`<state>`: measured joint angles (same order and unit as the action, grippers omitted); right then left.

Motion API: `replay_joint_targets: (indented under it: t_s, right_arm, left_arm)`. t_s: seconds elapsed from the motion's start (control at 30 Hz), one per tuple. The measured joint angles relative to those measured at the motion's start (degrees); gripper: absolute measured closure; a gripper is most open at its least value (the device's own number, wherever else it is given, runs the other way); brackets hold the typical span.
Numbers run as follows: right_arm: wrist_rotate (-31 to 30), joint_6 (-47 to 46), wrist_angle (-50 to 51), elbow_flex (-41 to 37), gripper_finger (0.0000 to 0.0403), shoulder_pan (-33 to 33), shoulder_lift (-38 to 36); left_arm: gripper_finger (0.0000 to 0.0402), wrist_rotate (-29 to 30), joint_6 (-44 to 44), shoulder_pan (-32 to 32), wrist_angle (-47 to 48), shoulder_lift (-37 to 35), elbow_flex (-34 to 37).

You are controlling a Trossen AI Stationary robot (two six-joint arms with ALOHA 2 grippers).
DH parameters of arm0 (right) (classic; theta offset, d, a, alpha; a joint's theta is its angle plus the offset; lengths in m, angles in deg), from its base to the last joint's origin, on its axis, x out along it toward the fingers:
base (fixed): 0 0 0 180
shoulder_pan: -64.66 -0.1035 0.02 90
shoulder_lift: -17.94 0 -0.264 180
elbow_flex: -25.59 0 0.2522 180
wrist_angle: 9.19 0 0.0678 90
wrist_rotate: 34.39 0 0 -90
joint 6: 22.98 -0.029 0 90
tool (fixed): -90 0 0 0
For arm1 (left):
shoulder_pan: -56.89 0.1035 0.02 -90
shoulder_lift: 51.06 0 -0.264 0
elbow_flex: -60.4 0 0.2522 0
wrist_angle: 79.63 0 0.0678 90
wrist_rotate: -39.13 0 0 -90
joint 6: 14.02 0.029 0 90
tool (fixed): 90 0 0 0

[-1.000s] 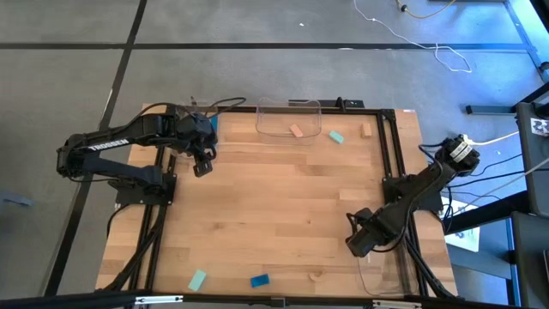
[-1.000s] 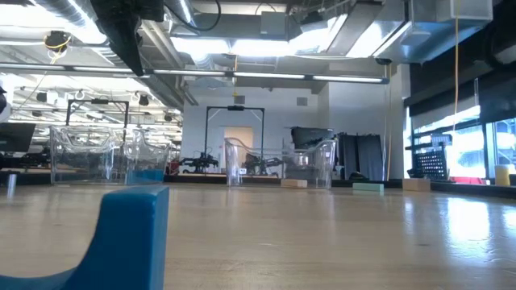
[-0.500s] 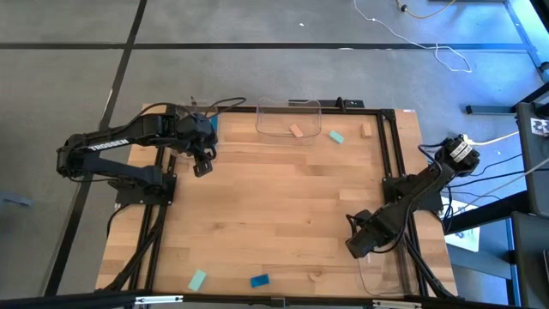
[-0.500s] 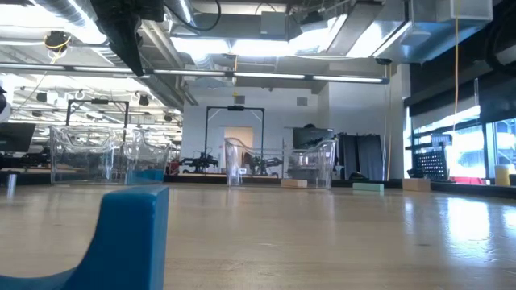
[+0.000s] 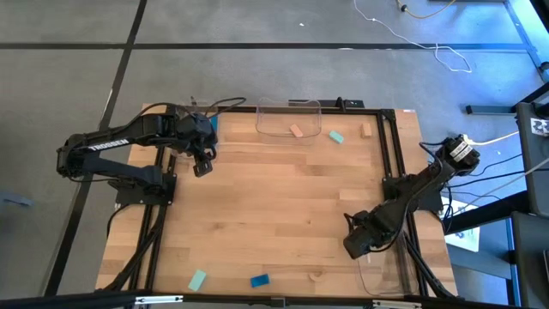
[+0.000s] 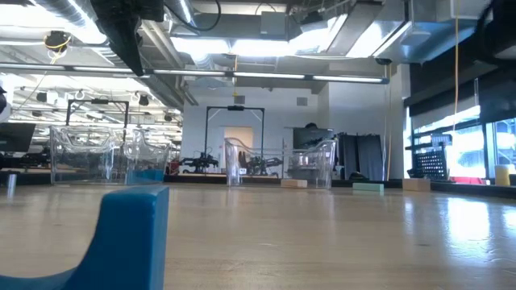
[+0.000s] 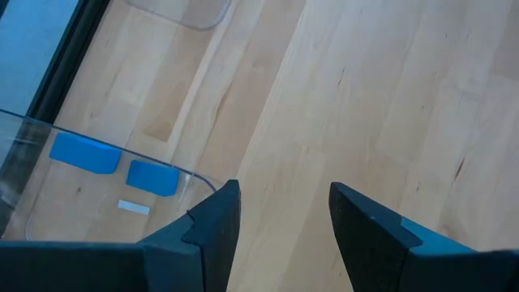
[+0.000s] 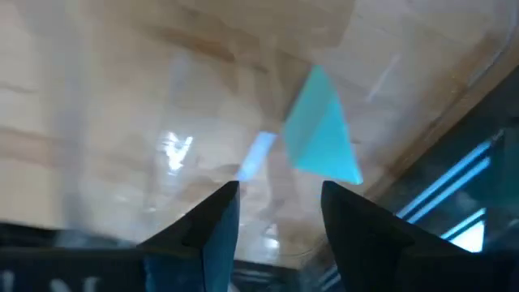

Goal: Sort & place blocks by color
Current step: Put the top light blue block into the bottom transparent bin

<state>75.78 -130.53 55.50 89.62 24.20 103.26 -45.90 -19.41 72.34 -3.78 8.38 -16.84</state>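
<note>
Pale wood planks make up the table (image 5: 274, 206), framed by dark rails, with grey floor and loose cables beyond it. At the far edge sits a clear tray (image 5: 288, 118) holding a tan block (image 5: 296, 130); just outside it lie a mint block (image 5: 336, 136) and another tan block (image 5: 366, 130). The left gripper (image 5: 202, 165) hangs by the far left corner, fingers parted with nothing between them, beside a second tray (image 7: 105, 174) that holds two blue blocks (image 7: 83, 153). The right gripper (image 5: 353, 244) sits near the right edge over a third tray (image 5: 382, 275), fingers apart, a mint block (image 8: 324, 138) visible beyond them through the plastic. Along the near edge, well apart from both arms, lie a mint block (image 5: 197, 280) and a blue block (image 5: 259, 280). Between the arms the middle boards lie bare.
</note>
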Motion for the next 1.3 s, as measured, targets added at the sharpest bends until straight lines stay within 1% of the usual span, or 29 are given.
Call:
replay_joint_targets:
  t_s: [0.13,0.33,0.43,0.53,0.63,0.77,0.83,0.9,1.03,1.17,1.3]
  right_arm:
    - [-4.9,0.0,1.5,4.8,0.0226,0.2,-1.5]
    - [-16.7,0.3,10.2,16.1,0.0228,0.2,-2.6]
    - [-22.3,3.1,12.2,20.7,0.0229,0.5,-2.6]
    - [-26.2,4.6,15.9,24.1,0.0229,1.9,-2.5]
    - [-29.4,4.9,21.4,26.2,0.0229,5.3,-2.5]
    - [-31.2,9.0,27.5,28.2,0.0229,11.5,-2.5]
    - [-33.1,13.2,28.4,28.5,0.0228,15.5,-2.5]
    - [-33.6,18.2,28.1,28.6,0.0228,20.0,-2.5]
    - [-32.4,28.0,27.9,28.6,0.0228,30.5,-2.5]
    - [-34.1,38.6,27.8,28.6,0.0228,41.2,-2.5]
    - [-34.3,49.7,25.9,28.2,0.0228,52.0,-2.5]
  left_arm:
    - [0.0221,0.0,0.0,0.0,0.0,0.0,0.0]
    - [0.0221,0.0,0.0,0.0,0.3,0.0,0.0]
    - [0.0221,0.0,0.0,0.0,0.3,0.0,0.0]
    - [0.0221,0.0,0.0,0.0,0.4,0.0,0.0]
    - [0.0221,0.0,0.0,0.0,0.3,0.0,0.0]
    - [0.0221,0.0,0.0,0.0,0.3,0.0,0.0]
    - [0.0221,0.0,0.0,0.0,0.3,0.0,0.0]
    - [0.0221,0.0,0.0,0.0,0.3,0.0,0.0]
    - [0.0221,0.0,0.0,0.0,0.3,0.0,0.0]
    - [0.0221,0.0,0.0,0.0,0.3,0.0,0.0]
    - [0.0221,0.0,-0.5,0.0,0.3,0.0,0.0]
